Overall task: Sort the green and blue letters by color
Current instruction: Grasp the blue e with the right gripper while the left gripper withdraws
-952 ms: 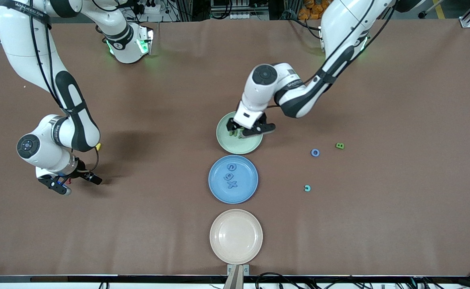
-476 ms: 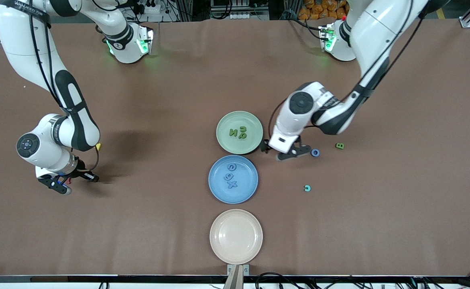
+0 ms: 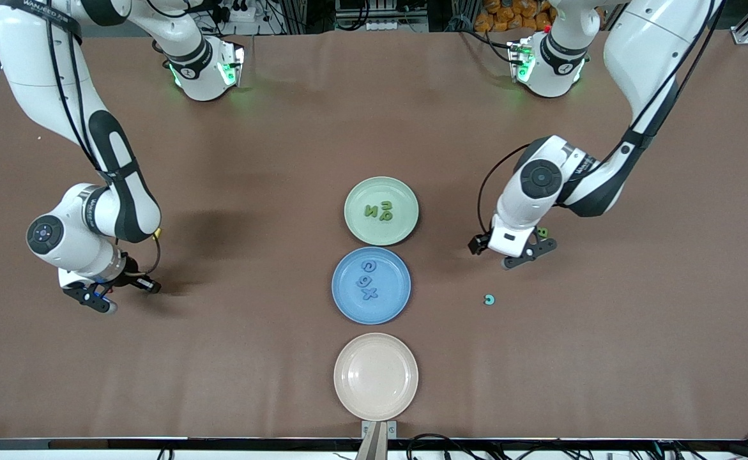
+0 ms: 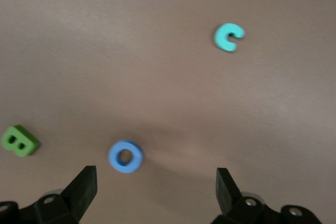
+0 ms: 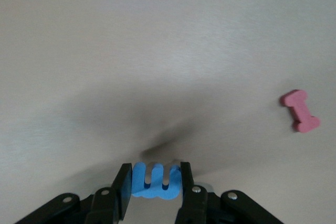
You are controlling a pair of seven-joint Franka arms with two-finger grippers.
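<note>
Teal C (image 3: 489, 299) lies loose on the table. Right gripper (image 5: 153, 183) is clamped on a blue letter (image 5: 155, 182) at its own end. Left gripper (image 4: 155, 184) is spread wide over blue O (image 4: 125, 156), with green B (image 4: 20, 141) beside it. Blue plate (image 3: 347, 305) and green plate (image 3: 356, 229) each hold three letters.

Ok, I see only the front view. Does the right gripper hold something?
Observer: Yes. The right gripper is shut on a blue letter.
Operator: And what is under the left gripper?
Observer: A blue ring lies on the table. The left gripper is over it with its fingers open, and nothing touches the ring.
Operator: Is anything else near the right gripper?
Observer: A pink piece lies on the table beside it.
</note>
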